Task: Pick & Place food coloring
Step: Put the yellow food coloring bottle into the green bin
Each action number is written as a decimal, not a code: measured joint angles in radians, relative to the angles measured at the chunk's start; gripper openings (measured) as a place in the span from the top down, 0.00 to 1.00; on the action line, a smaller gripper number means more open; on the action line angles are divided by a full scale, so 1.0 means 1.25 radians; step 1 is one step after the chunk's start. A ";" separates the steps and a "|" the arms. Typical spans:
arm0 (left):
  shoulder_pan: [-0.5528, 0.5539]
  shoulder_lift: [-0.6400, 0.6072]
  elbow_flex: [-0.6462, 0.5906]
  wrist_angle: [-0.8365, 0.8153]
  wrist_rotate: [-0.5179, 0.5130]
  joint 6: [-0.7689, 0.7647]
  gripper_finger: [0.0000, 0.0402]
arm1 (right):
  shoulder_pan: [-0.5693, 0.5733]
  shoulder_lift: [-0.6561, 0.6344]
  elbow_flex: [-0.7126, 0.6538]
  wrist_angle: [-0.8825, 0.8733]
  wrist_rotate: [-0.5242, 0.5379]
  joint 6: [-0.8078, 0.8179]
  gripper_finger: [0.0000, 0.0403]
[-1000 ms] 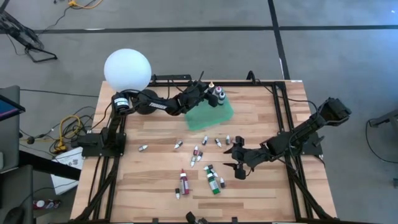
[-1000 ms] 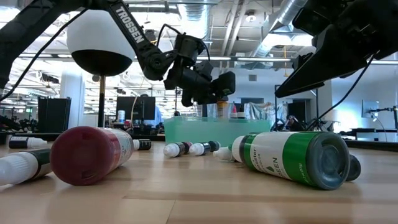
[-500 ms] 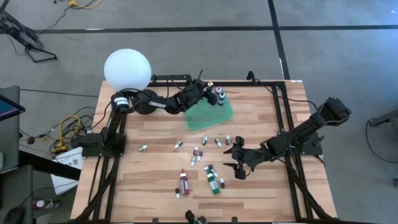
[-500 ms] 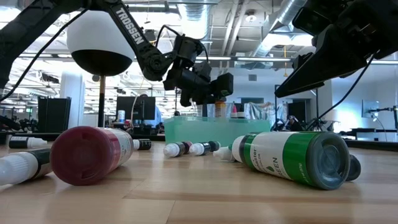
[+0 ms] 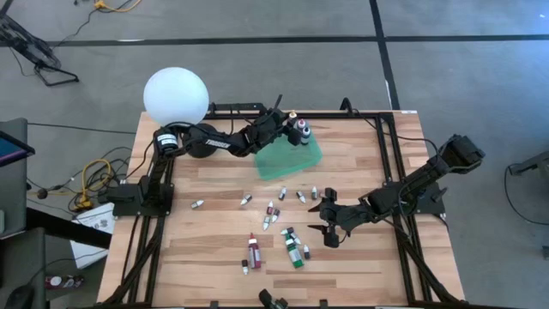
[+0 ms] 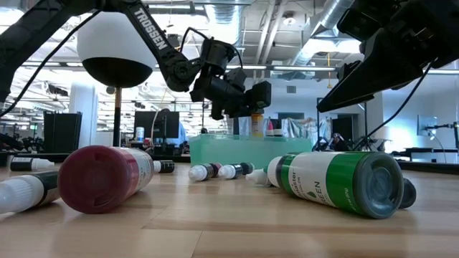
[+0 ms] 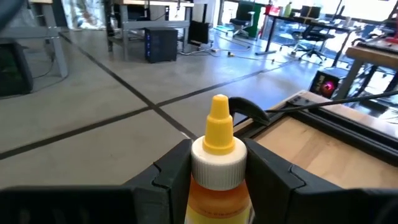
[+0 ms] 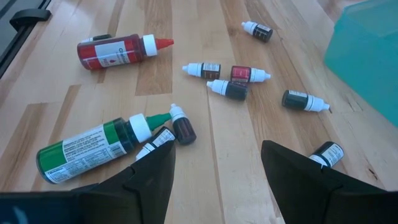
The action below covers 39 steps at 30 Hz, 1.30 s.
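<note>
Near the middle of the wooden table's far edge, the left gripper point(image 5: 286, 125) has its jaws clenched on a small yellow-capped bottle of orange food coloring point(image 7: 217, 163), held upright over the far edge of the flat green plastic tray point(image 5: 290, 158), beside two dark bottles point(image 5: 302, 132) standing there. This looks like the placing step; next it likely needs lowering and release. Further right, the right gripper point(image 8: 216, 163) hovers with jaws released above scattered bottles, near a green-labelled bottle point(image 8: 93, 147) and small white-tipped droppers point(image 8: 224, 81).
</note>
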 joint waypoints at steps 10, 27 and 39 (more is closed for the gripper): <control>0.000 0.000 0.002 -0.019 -0.014 0.000 0.69 | 0.000 0.000 0.000 0.000 0.000 0.000 0.43; 0.002 0.000 0.002 -0.042 -0.014 -0.021 0.69 | 0.000 0.000 0.000 0.002 0.000 0.000 0.43; 0.004 0.000 0.003 -0.068 -0.014 -0.042 0.69 | 0.000 0.000 0.000 0.004 0.000 0.000 0.43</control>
